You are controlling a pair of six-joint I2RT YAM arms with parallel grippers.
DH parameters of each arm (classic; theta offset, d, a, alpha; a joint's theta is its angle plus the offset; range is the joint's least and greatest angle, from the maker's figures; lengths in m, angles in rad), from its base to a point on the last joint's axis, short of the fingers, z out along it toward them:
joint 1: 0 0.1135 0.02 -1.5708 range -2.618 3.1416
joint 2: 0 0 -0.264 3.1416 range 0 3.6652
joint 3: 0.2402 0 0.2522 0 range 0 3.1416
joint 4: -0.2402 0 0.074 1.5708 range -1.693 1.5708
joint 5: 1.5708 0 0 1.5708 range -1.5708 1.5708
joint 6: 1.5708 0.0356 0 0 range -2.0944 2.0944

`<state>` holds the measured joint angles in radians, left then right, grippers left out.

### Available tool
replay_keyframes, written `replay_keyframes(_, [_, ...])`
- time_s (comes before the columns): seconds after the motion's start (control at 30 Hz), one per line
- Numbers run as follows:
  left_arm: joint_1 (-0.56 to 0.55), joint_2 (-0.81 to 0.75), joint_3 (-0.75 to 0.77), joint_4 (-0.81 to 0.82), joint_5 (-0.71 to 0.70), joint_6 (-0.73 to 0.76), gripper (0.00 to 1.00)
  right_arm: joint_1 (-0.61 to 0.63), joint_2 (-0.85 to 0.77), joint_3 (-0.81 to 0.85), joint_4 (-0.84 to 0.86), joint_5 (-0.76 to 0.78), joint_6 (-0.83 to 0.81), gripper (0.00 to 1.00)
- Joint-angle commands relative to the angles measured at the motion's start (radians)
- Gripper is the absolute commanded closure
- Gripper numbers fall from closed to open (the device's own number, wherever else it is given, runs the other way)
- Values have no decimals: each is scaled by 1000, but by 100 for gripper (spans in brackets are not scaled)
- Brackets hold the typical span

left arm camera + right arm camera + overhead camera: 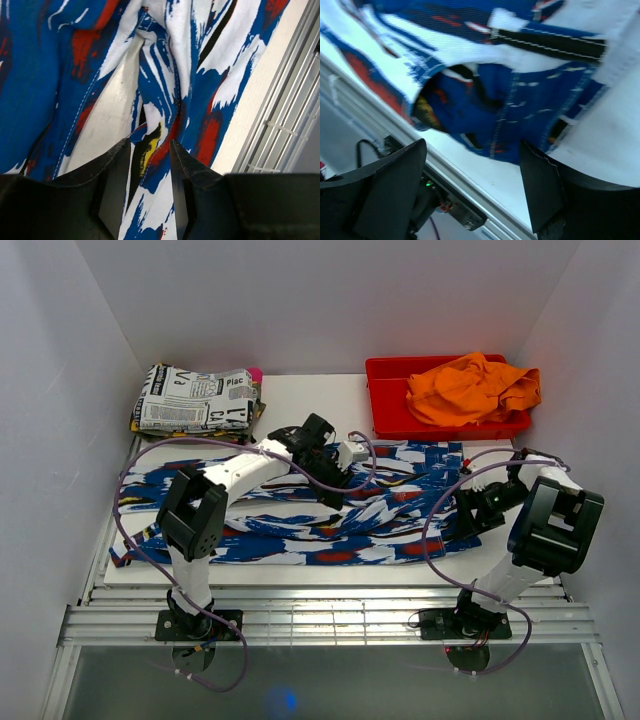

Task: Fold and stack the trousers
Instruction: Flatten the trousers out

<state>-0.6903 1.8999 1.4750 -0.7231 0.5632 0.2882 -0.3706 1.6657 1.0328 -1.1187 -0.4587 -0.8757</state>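
At the far left corner of the bench (310, 400) lies one folded stack of black-and-white newspaper-print cloth (195, 400), clear of everything else. One pair of trousers (300, 530) stretches from the left edge to the right side across the middle. It lies flat but rumpled, royal blue with white brush streaks and red, black and yellow patches. Two arms reach over it, and their purple cables (135, 540) loop across the cloth. The left hand (148, 170) sits low over a raised fold near the trousers' middle, its jaws partly apart with the cloth showing between them and nothing pinched. The right hand (472, 165) hovers at the trousers' right end with its jaws wide apart, holding nothing. At the far right stands one red tray (385, 400) holding one crumpled orange cloth (475, 388), just beyond the trousers' far edge.
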Motion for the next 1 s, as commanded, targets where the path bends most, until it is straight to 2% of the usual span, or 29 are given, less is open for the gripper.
replay_keyframes(0.0, [21,-44,33,25,30,-9,52,-14,-26,-20,167,75,79,20])
replay_keyframes(0.1, [31,-32,56,43,35,-9,51,-33,-53,-8,163,78,90,19])
replay_keyframes(0.2, [34,23,119,66,37,-7,51,-69,-67,33,70,106,64,15])
replay_keyframes(0.27, [37,42,119,117,32,-11,51,-112,-43,1,28,109,44,14])
replay_keyframes(0.33, [46,71,122,151,26,-18,51,-123,15,-46,52,98,38,18])
replay_keyframes(0.47, [109,134,136,186,15,-67,52,-131,167,-28,74,-4,63,25])
replay_keyframes(0.5, [126,149,140,188,4,-73,52,-131,183,-25,74,-24,63,31])
replay_keyframes(0.53, [133,163,140,189,-8,-75,52,-131,186,-16,76,-49,69,48])
replay_keyframes(0.57, [138,178,131,192,-43,-75,54,-134,175,-2,71,-58,73,70])
replay_keyframes(0.6, [141,195,125,194,-55,-72,56,-140,146,16,68,-51,73,84])
replay_keyframes(0.63, [146,215,117,192,-80,-72,60,-148,111,39,41,-37,61,92])
replay_keyframes(0.7, [153,260,111,180,-118,-69,72,-188,8,97,-9,-11,24,92])
replay_keyframes(0.77, [163,280,108,163,-132,-67,78,-203,-41,122,-51,12,0,92])
replay_keyframes(0.87, [170,318,105,136,-144,-57,85,-220,-156,136,-87,106,-81,92])
replay_keyframes(0.97, [172,341,105,120,-151,-50,88,-228,-277,118,-122,155,-152,92])
